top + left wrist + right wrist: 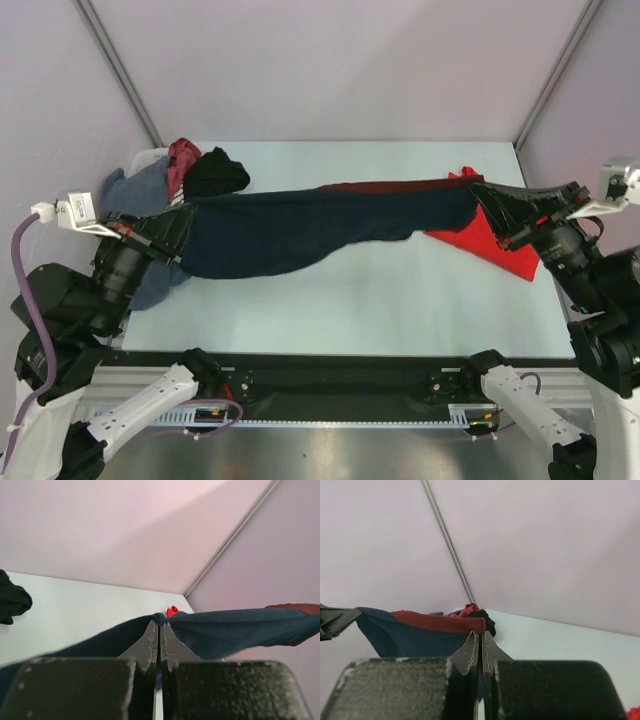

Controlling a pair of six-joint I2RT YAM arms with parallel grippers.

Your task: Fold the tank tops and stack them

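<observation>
Where the overhead camera looked down, the navy tank top [320, 228] hung strung between the left gripper [188, 222] and the right gripper [480, 192]. Each was clenched on one end, and the middle sagged toward the table [350, 310]. The red tank top [495, 250] lay flat just under and beyond the right fingertips. A heap of other clothes [195, 168] sat behind the left fingers.

Left wrist view: jaws pinched tight on a dark blue edge at their very tips. The navy tank top [235, 630] ran off to the right of the fingers, drooping. A scrap of the red tank top [172, 611] showed just past the tips.

Right wrist view: the right gripper [480, 636] was nipped onto the maroon trim [437, 621], with cloth trailing left of the fingers.

Judgement: light, limp knit with no stiffness. It sagged under its own weight and probably stretches. A single thin layer might creep out of the pads. Best taken at the bound trim or hem corners, where the seam gives some bite.
</observation>
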